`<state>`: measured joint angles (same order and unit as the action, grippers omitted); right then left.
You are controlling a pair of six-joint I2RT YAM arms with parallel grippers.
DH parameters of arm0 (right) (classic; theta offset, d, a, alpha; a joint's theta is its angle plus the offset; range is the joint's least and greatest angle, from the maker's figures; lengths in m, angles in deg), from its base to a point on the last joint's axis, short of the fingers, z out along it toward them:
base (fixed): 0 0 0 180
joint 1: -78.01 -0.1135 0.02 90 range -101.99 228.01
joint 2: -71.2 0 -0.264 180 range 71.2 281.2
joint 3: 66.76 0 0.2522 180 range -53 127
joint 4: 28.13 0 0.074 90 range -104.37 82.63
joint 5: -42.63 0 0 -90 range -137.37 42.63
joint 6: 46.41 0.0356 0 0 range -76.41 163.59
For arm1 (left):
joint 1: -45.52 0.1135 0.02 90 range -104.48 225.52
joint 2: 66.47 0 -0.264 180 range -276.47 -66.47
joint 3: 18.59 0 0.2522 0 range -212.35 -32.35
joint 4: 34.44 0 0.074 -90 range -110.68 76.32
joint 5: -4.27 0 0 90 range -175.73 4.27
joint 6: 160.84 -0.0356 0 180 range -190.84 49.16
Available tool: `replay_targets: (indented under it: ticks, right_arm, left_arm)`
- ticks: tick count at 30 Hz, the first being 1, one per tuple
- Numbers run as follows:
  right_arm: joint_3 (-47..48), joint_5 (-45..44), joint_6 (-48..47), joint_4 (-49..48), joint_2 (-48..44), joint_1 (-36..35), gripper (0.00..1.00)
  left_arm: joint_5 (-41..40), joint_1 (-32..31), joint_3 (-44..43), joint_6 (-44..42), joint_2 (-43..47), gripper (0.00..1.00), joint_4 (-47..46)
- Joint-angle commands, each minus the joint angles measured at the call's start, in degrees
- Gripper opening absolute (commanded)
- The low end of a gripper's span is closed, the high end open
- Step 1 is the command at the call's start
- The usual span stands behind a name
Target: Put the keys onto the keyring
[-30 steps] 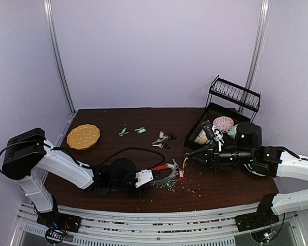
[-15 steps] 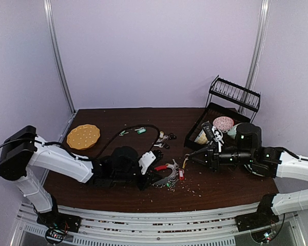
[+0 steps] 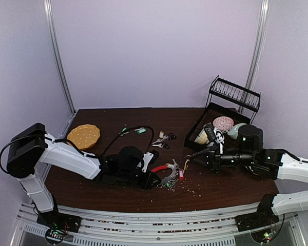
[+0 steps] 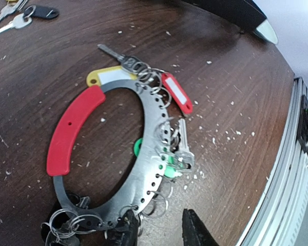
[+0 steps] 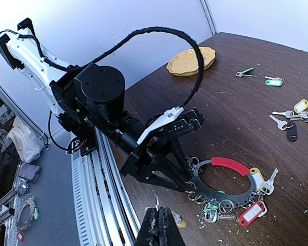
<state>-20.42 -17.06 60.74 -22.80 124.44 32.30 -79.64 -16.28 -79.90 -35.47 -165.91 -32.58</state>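
The keyring (image 4: 72, 130) lies flat on the table (image 4: 236, 77) between the arms, left gripper (image 4: 159, 218) part-open at its near rim, apparently unclamped, right gripper (image 5: 157, 215) pinched shut on a yellow-tagged key (image 5: 178, 221): the unrestrained keyring may skid under threading pressure

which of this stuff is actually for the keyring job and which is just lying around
For the job: keyring; key pinched in the right jaws; green-tagged keys; loose keys beyond the keyring.
Just lying about: yellow round dish; dish rack; speckled bowl in it.
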Motion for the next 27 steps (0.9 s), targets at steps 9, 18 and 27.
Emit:
replay_targets:
  ticks: [9,18,27]
  right_arm:
    - [-0.94,-0.42,0.60,-0.94,-2.16,0.26,0.00]
    - [-1.18,-0.72,0.69,-0.84,-2.95,0.31,0.00]
    - [-1.24,-0.33,0.84,-1.24,-2.56,0.22,0.00]
  left_arm:
    - [0.90,1.24,-3.55,6.08,-2.87,0.30,3.91]
    - [-0.66,1.24,-3.80,5.88,-2.66,0.27,5.14]
    - [-0.92,0.85,-2.50,5.61,-1.09,0.25,3.70]
